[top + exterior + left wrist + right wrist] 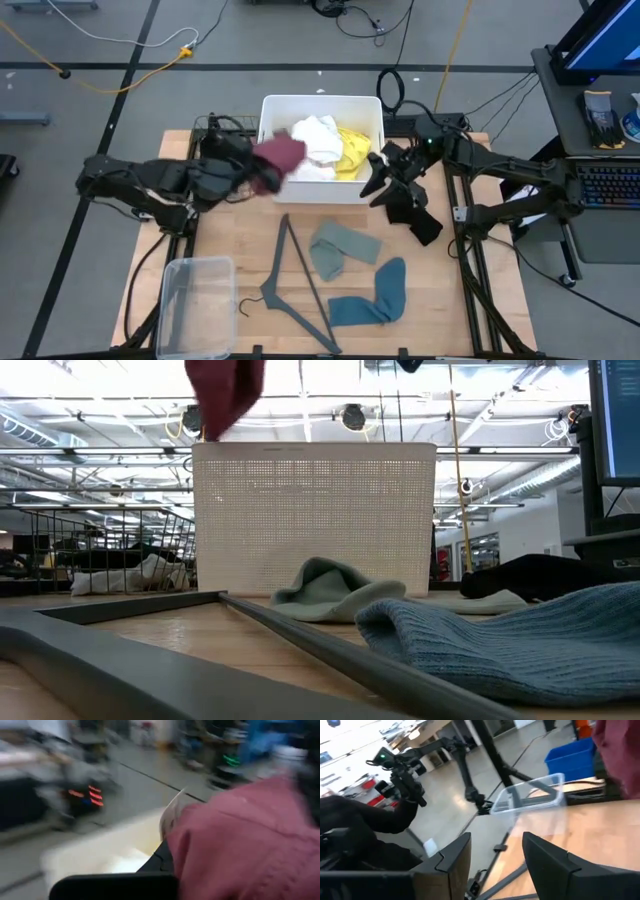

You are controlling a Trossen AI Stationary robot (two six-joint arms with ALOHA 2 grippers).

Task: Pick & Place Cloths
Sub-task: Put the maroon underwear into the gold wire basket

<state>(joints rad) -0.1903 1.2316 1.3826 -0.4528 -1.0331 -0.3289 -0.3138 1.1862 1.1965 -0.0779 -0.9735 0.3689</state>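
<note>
1. The left gripper (262, 172) is raised at the near left corner of the white basket (270, 110), and it is closed on the maroon cloth (280, 155). The cloth hangs from the gripper and spreads over the basket's rim. In my judgement it is held this high so that it can pass over the basket wall before it is let go.
2. In the low view the maroon cloth (225, 390) hangs in the air above the basket's top edge, not touching it. This fits with a carry out of the basket.
3. Inside the basket, beyond the left gripper, the white cloth (315, 140) and the yellow cloth (352, 148) still lie touching each other. The basket seems to be the place where the cloths are taken from.
4. The right gripper (378, 178) is at the near right corner of the basket, outside its wall. The right wrist view shows its two fingers (450, 865) apart with nothing between them, so it holds nothing.
5. The black cloth (415, 215) lies on the wooden surface (220, 225) just beside the right gripper, on its near side. I think it is the easiest next thing for this arm.
6. Farther toward the near edge lie the sage-green cloth (340, 248) and the teal cloth (375, 298), near each other. The grey hanger (300, 285) lies beside them, and a clear plastic box (195, 300) stands at the near left corner.
7. I cannot find a grey cloth in these views.
</note>
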